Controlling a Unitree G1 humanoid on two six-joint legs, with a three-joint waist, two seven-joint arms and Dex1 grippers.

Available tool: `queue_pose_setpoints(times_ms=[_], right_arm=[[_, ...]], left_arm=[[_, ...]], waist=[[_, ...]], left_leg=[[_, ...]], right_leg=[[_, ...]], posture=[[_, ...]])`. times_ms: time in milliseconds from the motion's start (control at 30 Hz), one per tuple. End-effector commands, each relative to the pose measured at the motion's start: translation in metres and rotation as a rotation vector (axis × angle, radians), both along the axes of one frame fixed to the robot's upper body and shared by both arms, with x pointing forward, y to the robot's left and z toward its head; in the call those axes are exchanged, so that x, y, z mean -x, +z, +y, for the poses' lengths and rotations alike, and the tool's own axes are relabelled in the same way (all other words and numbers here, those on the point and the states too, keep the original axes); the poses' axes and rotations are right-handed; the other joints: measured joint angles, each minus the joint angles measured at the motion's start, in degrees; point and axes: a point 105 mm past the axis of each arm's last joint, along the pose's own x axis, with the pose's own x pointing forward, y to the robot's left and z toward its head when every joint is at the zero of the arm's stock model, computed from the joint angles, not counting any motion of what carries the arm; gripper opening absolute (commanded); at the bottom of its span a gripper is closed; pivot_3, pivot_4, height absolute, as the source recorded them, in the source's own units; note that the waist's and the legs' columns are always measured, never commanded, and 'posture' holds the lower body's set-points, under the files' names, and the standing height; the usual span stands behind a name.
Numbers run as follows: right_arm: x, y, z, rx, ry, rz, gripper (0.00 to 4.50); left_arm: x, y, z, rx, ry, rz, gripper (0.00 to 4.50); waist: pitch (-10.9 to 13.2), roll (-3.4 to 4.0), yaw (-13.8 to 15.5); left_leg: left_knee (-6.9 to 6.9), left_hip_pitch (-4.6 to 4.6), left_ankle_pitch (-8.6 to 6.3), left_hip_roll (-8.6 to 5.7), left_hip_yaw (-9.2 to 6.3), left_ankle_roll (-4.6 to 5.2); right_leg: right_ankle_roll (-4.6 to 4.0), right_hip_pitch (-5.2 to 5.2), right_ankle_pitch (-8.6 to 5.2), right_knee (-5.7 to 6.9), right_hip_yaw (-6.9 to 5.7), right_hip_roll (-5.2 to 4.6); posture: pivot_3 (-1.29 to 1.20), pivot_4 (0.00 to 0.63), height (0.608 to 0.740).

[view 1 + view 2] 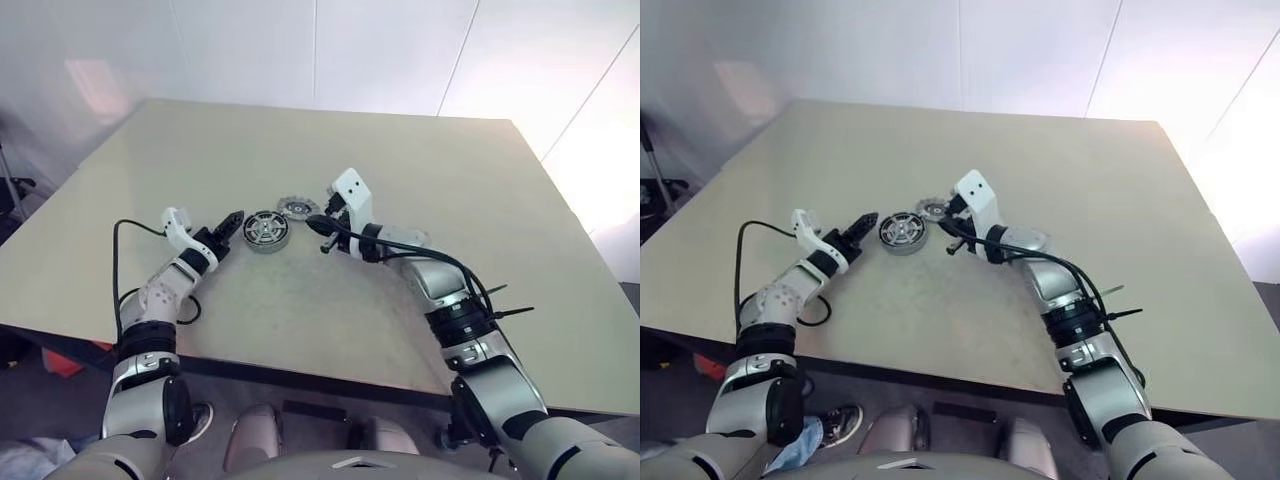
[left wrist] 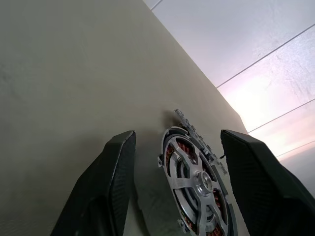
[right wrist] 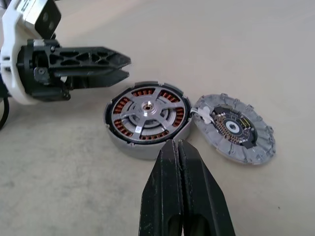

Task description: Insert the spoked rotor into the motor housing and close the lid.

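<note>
Spoked rotor [image 3: 146, 114] seated inside the motor housing [image 3: 129, 143], silvery spokes and centre hub lying over the ring of copper-brown windings. Housing resting flat on the beige desk [image 1: 300, 320], out towards the middle of it. Lid [image 3: 235, 129] lying flat on the desk just beside the housing, on its far right side in the head views, rims touching or nearly so; its upturned face showing a dark round board with a ring of small contacts, a short white lead at the edge nearest the housing. Lid off the housing, not yet set on.

Nearest on the left, left tool [image 1: 232, 224] pointing roughly level at the housing's left side, black fingers [image 2: 106, 187] spread apart and holding nothing. Through its own wrist view, housing framed between the two fingers, a little ahead of the tips; from the right wrist view, tips just short of the housing's rim, not plainly touching.

On the right, right tool [image 3: 177, 147] with both black fingers pressed together, gripping nothing, tips close above the near edge of the housing beside the gap between housing and lid. Contact with the rim not clear. White camera block of that wrist standing above the lid in the head views.

Farther off, bare desk running back to the white panelled wall [image 1: 330, 50].
</note>
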Motion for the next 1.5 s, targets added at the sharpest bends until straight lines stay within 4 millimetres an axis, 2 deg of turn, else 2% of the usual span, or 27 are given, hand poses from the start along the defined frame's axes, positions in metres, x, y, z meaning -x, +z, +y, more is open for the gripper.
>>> queue_pose_setpoints(times_ms=[33,133,333,667,767,867,1133,1333,1500], right_arm=[[-0.006,0.025,0.013,-0.049,0.016,-0.080,0.00],[-0.009,0.022,0.014,-0.039,0.006,-0.076,0.00],[-0.012,0.025,-0.005,-0.028,-0.036,-0.099,0.00],[-0.016,0.044,-0.032,-0.035,-0.128,-0.158,0.00],[-0.020,0.052,-0.038,-0.037,-0.152,-0.181,0.00],[-0.021,0.054,-0.041,-0.036,-0.163,-0.188,0.00],[-0.024,0.055,-0.044,-0.032,-0.176,-0.192,0.00],[-0.024,0.053,-0.045,-0.027,-0.182,-0.193,0.00],[-0.025,0.055,-0.050,-0.027,-0.198,-0.200,0.00]], left_arm=[[-0.004,0.014,0.008,-0.029,0.042,-0.049,2.90],[-0.009,0.012,0.002,-0.065,0.041,-0.044,2.90],[-0.020,0.010,-0.024,-0.165,-0.025,-0.052,2.90],[-0.030,0.003,-0.090,-0.284,-0.265,-0.082,2.90],[-0.025,0.005,-0.122,-0.291,-0.393,-0.109,2.90],[-0.021,0.008,-0.138,-0.274,-0.460,-0.121,2.90],[-0.011,0.010,-0.167,-0.248,-0.558,-0.143,2.90],[-0.003,0.010,-0.179,-0.213,-0.617,-0.143,2.90],[0.009,0.005,-0.195,-0.204,-0.692,-0.126,2.90]], waist=[[0.0,-0.02,0.0],[0.0,-0.02,0.0],[0.1,-0.19,0.3],[0.1,-0.18,0.8],[0.1,-0.18,1.9],[0.1,-0.18,2.5],[0.1,-0.18,2.5],[0.1,-0.18,2.5],[0.1,-0.17,2.5]], left_leg=[[0.00,0.00,0.00,0.00,0.00,0.00],[0.00,0.00,0.00,0.00,0.00,0.00],[0.08,-0.02,0.00,-0.01,-0.02,0.00],[0.07,0.08,0.03,-0.03,-0.03,-0.03],[0.08,0.06,0.01,-0.07,-0.02,0.00],[0.08,0.03,-0.01,-0.15,-0.01,0.05],[0.08,-0.03,-0.08,-0.31,-0.01,0.20],[0.09,-0.05,-0.09,-0.33,-0.02,0.22],[0.09,-0.06,-0.10,-0.33,-0.02,0.25]], right_leg=[[0.00,-0.01,0.00,0.02,0.00,0.00],[0.00,-0.01,0.00,0.01,0.00,0.00],[0.02,0.09,0.01,0.01,0.00,-0.01],[0.05,0.15,0.03,0.06,0.01,-0.01],[0.05,0.14,0.03,0.05,0.00,-0.06],[0.05,0.16,0.03,0.03,-0.01,-0.16],[0.07,0.06,0.04,0.07,-0.13,-0.36],[0.06,0.08,0.04,0.07,-0.22,-0.44],[0.06,0.08,0.03,0.07,-0.26,-0.46]], posture=[[0.00,0.000,0.740],[0.00,0.000,0.740],[0.00,0.000,0.740],[0.00,0.000,0.740],[0.00,0.000,0.740],[0.00,0.000,0.740],[0.00,0.000,0.740],[0.00,0.000,0.740],[0.00,0.000,0.740]])
